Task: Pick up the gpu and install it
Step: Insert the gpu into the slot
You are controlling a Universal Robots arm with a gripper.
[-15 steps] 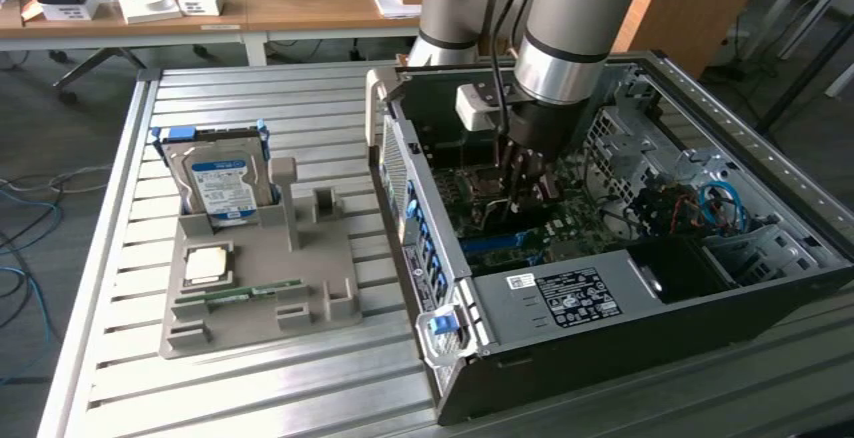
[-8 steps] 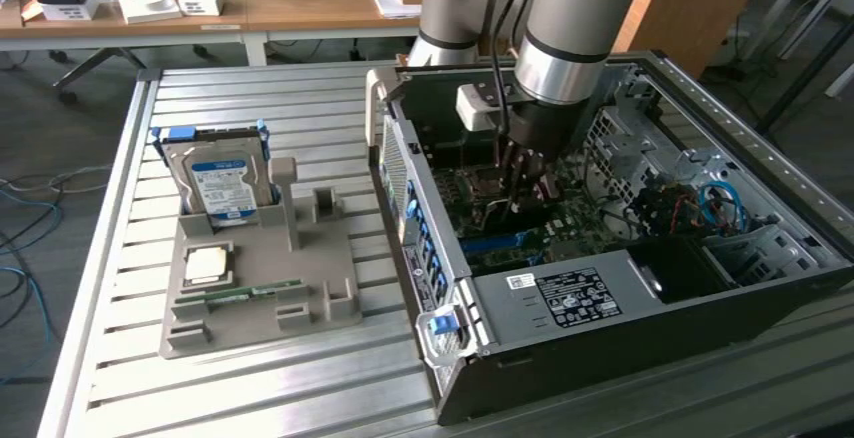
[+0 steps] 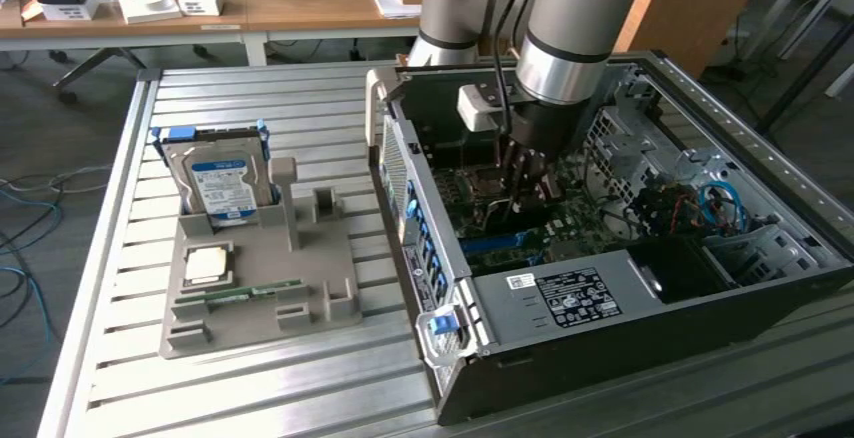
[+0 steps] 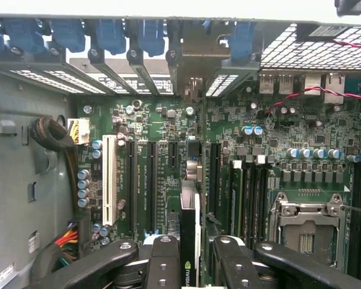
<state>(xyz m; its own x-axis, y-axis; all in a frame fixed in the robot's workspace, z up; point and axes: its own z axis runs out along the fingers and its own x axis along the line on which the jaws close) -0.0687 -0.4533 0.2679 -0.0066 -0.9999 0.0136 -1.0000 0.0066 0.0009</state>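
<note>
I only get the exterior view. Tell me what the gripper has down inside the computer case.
Observer: The gripper is shut on a graphics card, held on edge between its fingers.
Operator: Give me its line-up.
Observer: It stands over the motherboard, parallel to the long black slots.
Operator: Report the far end.
Observer: Its far end reaches the row of blue clips.
</note>
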